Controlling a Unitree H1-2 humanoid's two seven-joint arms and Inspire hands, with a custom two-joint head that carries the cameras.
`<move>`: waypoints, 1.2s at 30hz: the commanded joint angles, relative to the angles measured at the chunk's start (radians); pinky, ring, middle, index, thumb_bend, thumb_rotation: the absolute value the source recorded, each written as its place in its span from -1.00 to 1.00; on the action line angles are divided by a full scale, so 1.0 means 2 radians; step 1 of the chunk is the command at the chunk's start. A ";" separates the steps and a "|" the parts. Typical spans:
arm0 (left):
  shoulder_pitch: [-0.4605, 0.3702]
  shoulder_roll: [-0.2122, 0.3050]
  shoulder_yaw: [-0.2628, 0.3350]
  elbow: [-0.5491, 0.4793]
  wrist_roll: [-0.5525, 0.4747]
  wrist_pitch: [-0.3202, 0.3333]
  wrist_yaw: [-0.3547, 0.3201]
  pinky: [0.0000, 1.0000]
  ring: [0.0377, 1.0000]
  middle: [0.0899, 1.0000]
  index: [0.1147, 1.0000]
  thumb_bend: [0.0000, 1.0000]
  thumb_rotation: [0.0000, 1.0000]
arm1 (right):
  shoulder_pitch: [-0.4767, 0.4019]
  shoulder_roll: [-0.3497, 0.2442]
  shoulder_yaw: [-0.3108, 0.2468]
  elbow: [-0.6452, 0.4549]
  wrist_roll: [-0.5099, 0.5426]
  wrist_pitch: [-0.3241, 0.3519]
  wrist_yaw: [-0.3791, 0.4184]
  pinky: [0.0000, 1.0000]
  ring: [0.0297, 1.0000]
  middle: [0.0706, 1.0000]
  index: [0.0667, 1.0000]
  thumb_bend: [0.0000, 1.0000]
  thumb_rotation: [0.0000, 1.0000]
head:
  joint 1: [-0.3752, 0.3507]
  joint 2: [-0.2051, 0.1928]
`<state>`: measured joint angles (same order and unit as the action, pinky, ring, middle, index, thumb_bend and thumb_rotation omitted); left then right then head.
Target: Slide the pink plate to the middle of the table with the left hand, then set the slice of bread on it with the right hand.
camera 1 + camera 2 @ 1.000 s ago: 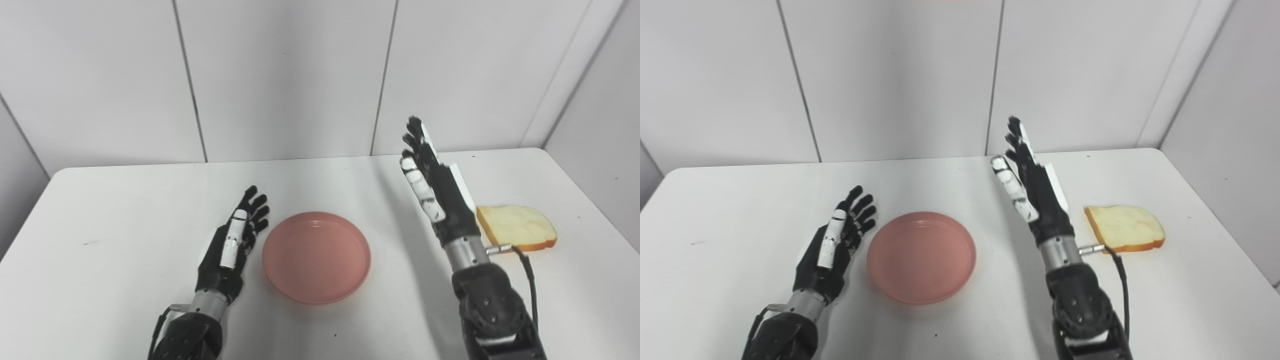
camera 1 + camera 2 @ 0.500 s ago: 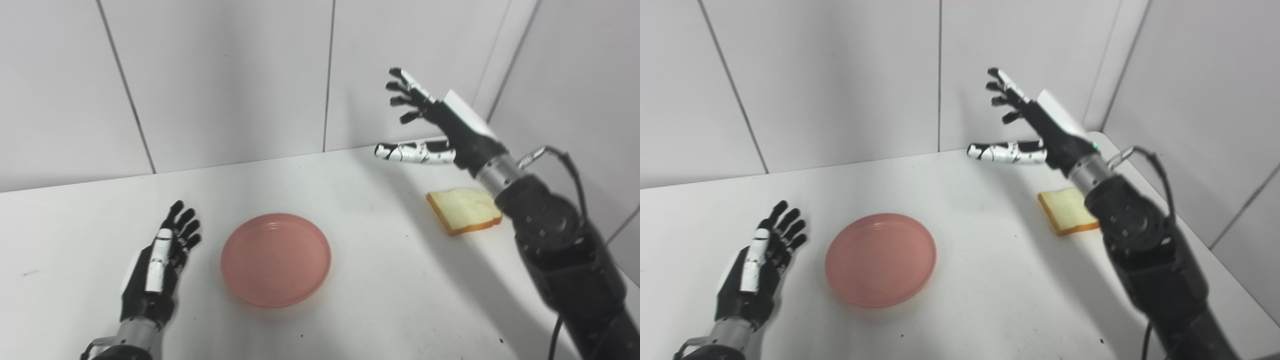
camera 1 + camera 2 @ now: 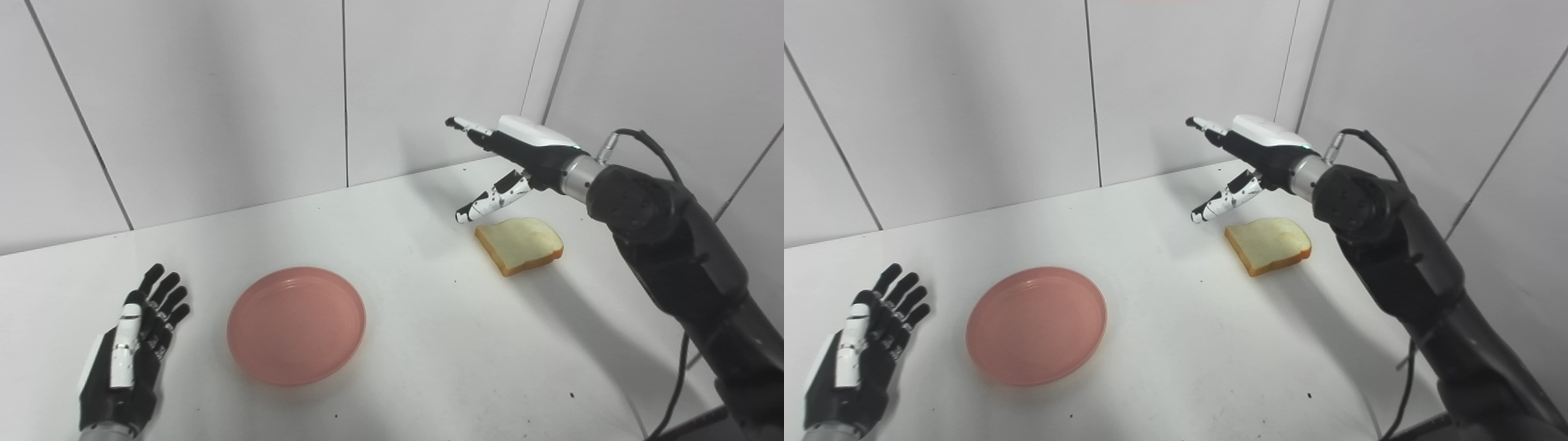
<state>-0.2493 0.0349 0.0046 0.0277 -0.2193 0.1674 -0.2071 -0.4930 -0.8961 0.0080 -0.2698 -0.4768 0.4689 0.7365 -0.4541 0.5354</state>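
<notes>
Right hand (image 3: 520,156): empty, fingers spread; a second ago upright near the plate, now turned palm-down in the air above the far edge of the bread.
Left hand (image 3: 125,361): empty, fingers extended, low at the table's near left; now farther left from the plate, besides the camera's swing rightward.
Pink plate (image 3: 296,324): mid-table, bare, not moved.
Slice of bread (image 3: 519,244): flat on the white table (image 3: 429,343), far right, untouched, well apart from the plate.

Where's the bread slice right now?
In the left eye view the bread slice lies flat on the table's right side, just below the open right hand, well right of the pink plate.
</notes>
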 commanded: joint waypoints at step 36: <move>-0.003 0.032 0.018 -0.029 -0.050 0.013 -0.013 0.91 0.90 0.91 0.87 -0.14 1.00 | 0.003 -0.072 0.107 0.139 -0.102 -0.091 -0.008 1.00 1.00 1.00 1.00 1.00 0.01 | -0.004 0.026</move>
<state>-0.2445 0.0882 0.0332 0.0068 -0.3064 0.2069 -0.2199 -0.4504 -1.0100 0.2361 0.0078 -0.6644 0.3210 0.7449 -0.4633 0.5860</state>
